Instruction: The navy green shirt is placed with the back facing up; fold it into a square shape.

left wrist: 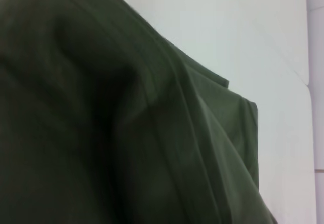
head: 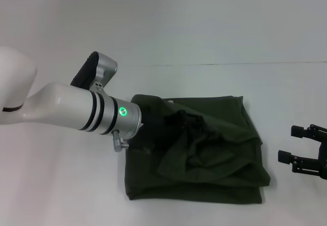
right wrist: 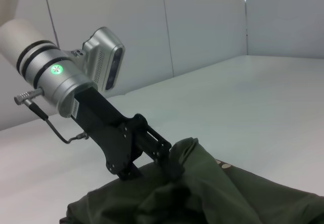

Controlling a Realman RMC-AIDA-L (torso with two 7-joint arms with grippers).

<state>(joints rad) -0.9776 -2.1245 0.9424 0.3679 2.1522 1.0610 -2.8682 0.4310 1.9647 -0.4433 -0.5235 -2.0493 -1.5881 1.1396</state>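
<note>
The navy green shirt [head: 219, 149] lies partly folded and rumpled on the white table, its plain side up. My left gripper [head: 185, 122] reaches over the shirt's middle from the left and is just closing on a raised fold of cloth. The right wrist view shows that left gripper [right wrist: 169, 157] at the fold, with the shirt [right wrist: 228, 198] bunched up beneath it. Dark cloth of the shirt [left wrist: 101, 133] fills most of the left wrist view. My right gripper [head: 305, 152] hovers open just right of the shirt, holding nothing.
The white table [head: 61, 185] extends on all sides of the shirt, and its far edge meets a pale wall [head: 204, 22]. In the left wrist view a table edge [left wrist: 308, 82] shows beyond the cloth.
</note>
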